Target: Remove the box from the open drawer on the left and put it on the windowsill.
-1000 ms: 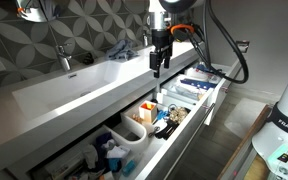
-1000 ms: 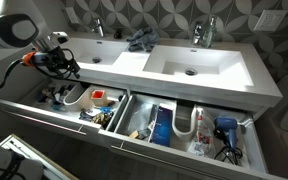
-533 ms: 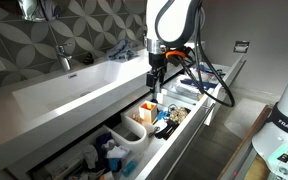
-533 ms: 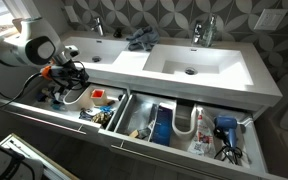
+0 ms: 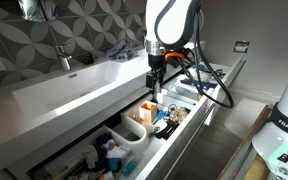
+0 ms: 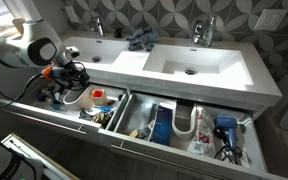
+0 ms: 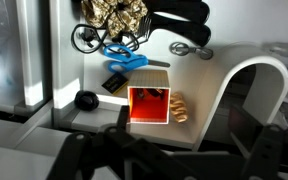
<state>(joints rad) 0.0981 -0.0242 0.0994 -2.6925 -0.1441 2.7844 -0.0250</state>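
The box [image 7: 149,105] stands upright in the open drawer [image 6: 44,118]. From above, in the wrist view, it shows as a small square carton with a whitish rim and an orange inside. It also shows as a small orange spot in an exterior view [image 6: 97,96]. My gripper [image 7: 164,152] hangs open just above the box, its dark fingers blurred at the bottom of the wrist view. In both exterior views the gripper [image 5: 154,82] [image 6: 72,80] points down over the drawer [image 5: 206,105]. The windowsill is not clearly in view.
A rounded white tub [image 7: 254,85] [image 6: 76,98] sits right beside the box. Blue scissors [image 7: 124,65], a black round knob [image 7: 85,100], a gold chain [image 7: 179,108] and dark clutter lie around it. A second open drawer [image 6: 184,125] holds blue items. The sink counter [image 6: 184,60] overhangs both drawers.
Since a second ago my arm has lowered the gripper toward the left drawer. Over the last half second nothing has visibly moved.
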